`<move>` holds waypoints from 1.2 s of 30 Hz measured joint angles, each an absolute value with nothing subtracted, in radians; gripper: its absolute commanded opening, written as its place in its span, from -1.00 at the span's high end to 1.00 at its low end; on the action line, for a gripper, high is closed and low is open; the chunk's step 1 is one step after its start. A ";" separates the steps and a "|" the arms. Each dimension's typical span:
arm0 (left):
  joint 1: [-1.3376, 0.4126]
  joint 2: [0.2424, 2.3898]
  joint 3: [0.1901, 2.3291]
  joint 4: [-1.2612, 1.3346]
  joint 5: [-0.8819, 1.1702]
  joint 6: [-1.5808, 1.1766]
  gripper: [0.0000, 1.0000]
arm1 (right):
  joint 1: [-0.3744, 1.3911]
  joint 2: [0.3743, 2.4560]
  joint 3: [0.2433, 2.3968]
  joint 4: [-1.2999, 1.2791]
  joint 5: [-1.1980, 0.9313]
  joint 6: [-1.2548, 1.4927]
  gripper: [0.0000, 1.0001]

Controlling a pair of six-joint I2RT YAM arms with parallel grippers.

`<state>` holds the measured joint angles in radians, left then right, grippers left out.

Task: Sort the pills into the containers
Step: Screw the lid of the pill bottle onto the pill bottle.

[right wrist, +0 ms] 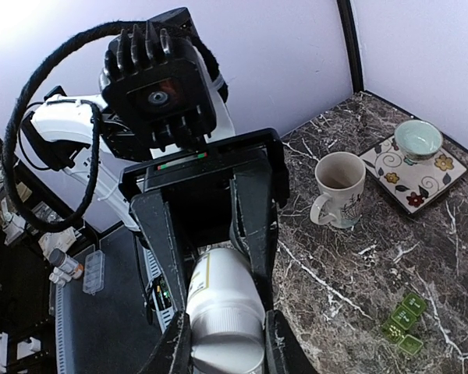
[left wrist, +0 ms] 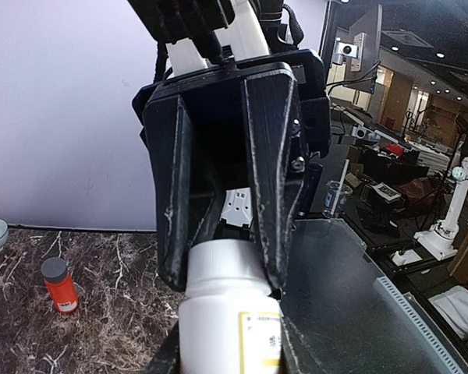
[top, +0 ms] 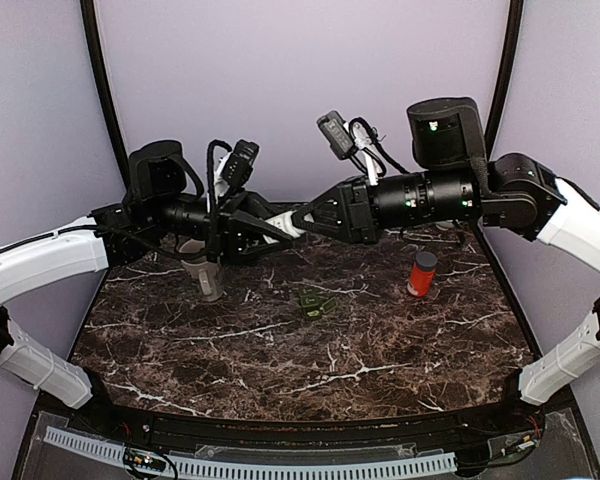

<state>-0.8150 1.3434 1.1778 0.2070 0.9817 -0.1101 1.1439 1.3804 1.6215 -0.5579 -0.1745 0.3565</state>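
A white pill bottle (top: 285,222) with a yellow-edged label hangs in mid-air between my two grippers. My left gripper (top: 270,228) is shut on the bottle's body. My right gripper (top: 302,218) is shut on its ribbed cap. In the left wrist view the bottle (left wrist: 222,319) fills the bottom, with the right gripper (left wrist: 222,265) clamped on the cap end. In the right wrist view the cap (right wrist: 226,343) sits between my right fingers. The left gripper (right wrist: 210,257) holds the body beyond it. A green pill organiser (top: 318,303) lies on the table below; it also shows in the right wrist view (right wrist: 404,319).
A red bottle (top: 422,273) with a grey cap stands at the right of the dark marble table (top: 280,370). A cream mug (top: 205,272) stands at the left. A small bowl (right wrist: 418,139) sits on a patterned tile (right wrist: 409,187) beside the mug (right wrist: 339,189).
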 measured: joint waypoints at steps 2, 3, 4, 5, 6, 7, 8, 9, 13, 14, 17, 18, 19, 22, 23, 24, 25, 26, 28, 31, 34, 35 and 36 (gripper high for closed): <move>-0.813 1.343 1.178 0.207 0.984 -0.110 1.00 | 1.145 1.383 1.626 -0.563 -0.175 0.357 0.96; -0.813 1.343 1.178 0.207 0.984 -0.110 1.00 | 1.145 1.384 1.627 -0.563 -0.174 0.360 0.97; -0.813 1.343 1.178 0.206 0.984 -0.109 1.00 | 1.145 1.385 1.628 -0.563 -0.174 0.364 0.97; -0.812 1.343 1.178 0.206 0.984 -0.109 1.00 | 1.145 1.386 1.629 -0.564 -0.174 0.372 0.98; -0.812 1.343 1.178 0.206 0.984 -0.108 1.00 | 1.145 1.387 1.631 -0.565 -0.172 0.379 0.98; -0.812 1.343 1.178 0.206 0.979 -0.104 1.00 | 1.145 1.389 1.633 -0.565 -0.170 0.391 0.99; -0.812 1.343 1.178 0.207 0.973 -0.098 1.00 | 1.145 1.391 1.639 -0.569 -0.166 0.405 0.99; -0.812 1.340 1.178 0.207 0.962 -0.089 1.00 | 1.144 1.396 1.646 -0.571 -0.160 0.424 1.00; -0.815 1.307 1.164 0.218 0.881 -0.051 1.00 | 1.139 1.418 1.679 -0.567 -0.151 0.493 1.00; -0.820 1.291 1.153 0.224 0.846 -0.036 1.00 | 1.137 1.425 1.690 -0.564 -0.150 0.512 1.00; -0.850 1.247 1.113 0.244 0.718 0.022 1.00 | 1.127 1.446 1.710 -0.558 -0.155 0.565 1.00; -0.863 1.237 1.103 0.247 0.674 0.046 1.00 | 1.122 1.449 1.713 -0.557 -0.159 0.580 1.00; -0.884 1.228 1.093 0.251 0.612 0.076 1.00 | 1.115 1.452 1.717 -0.558 -0.164 0.597 1.00; -0.950 1.212 1.069 0.277 0.435 0.168 1.00 | 1.089 1.454 1.722 -0.563 -0.188 0.643 1.00; -0.974 1.208 1.056 0.297 0.370 0.202 1.00 | 1.081 1.455 1.723 -0.563 -0.196 0.657 1.00; -0.995 1.206 1.042 0.319 0.308 0.234 1.00 | 1.075 1.456 1.723 -0.564 -0.205 0.671 1.00; -1.013 1.205 1.027 0.346 0.250 0.263 1.00 | 1.071 1.459 1.723 -0.564 -0.210 0.681 1.00; -1.030 1.203 1.008 0.375 0.193 0.294 1.00 | 1.065 1.463 1.724 -0.564 -0.214 0.694 1.00; -1.053 1.198 0.970 0.427 0.107 0.347 1.00 | 1.057 1.475 1.725 -0.562 -0.221 0.716 1.00; -1.064 1.196 0.942 0.458 0.038 0.398 1.00 | 1.049 1.491 1.726 -0.556 -0.224 0.741 0.76; -1.066 1.195 0.939 0.466 0.017 0.420 1.00 | 1.046 1.495 1.726 -0.543 -0.225 0.746 0.30; -1.067 1.194 0.939 0.469 0.015 0.426 1.00 | 1.046 1.494 1.726 -0.538 -0.226 0.745 0.17; -1.068 1.193 0.939 0.472 0.014 0.437 1.00 | 1.046 1.494 1.726 -0.531 -0.225 0.749 0.05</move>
